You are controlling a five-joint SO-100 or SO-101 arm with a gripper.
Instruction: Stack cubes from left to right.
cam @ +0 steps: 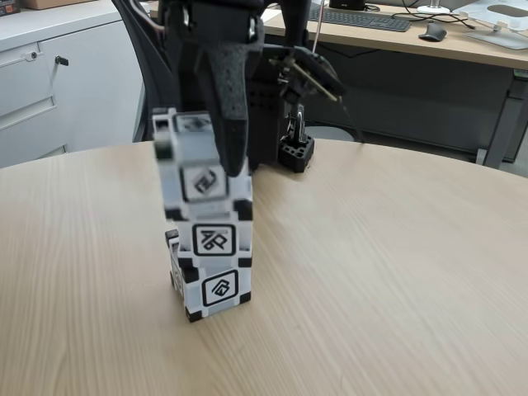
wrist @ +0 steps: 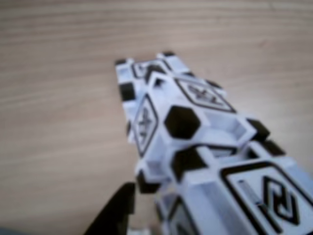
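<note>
1. Where the round wooden tabletop (cam: pixel 388 272) fills the fixed view, three white-grey cubes with black corners form a column at about 8 o'clock from the picture's centre.
2. Resting on the tabletop, the bottom cube (cam: pixel 216 289) shows a black-framed glyph on its front face.
3. On it sits the middle cube (cam: pixel 213 239), roughly in line with it.
4. Highest is the top cube (cam: pixel 196 161), blurred, tilted and shifted toward 9 o'clock from the two below.
5. A black tool (cam: pixel 208 132) reaches down from 12 o'clock, its dark finger (cam: pixel 231 107) lying against the top cube's right side; it appears open around this cube.
6. From the wrist view, the top cube (wrist: pixel 254 191) sits at 5 o'clock, the lower cubes receding toward 11 o'clock.
7. Behind the tabletop stand a black pen holder (cam: pixel 295 153), a grey cabinet (cam: pixel 49 82) and a desk with a keyboard (cam: pixel 363 18).
</note>
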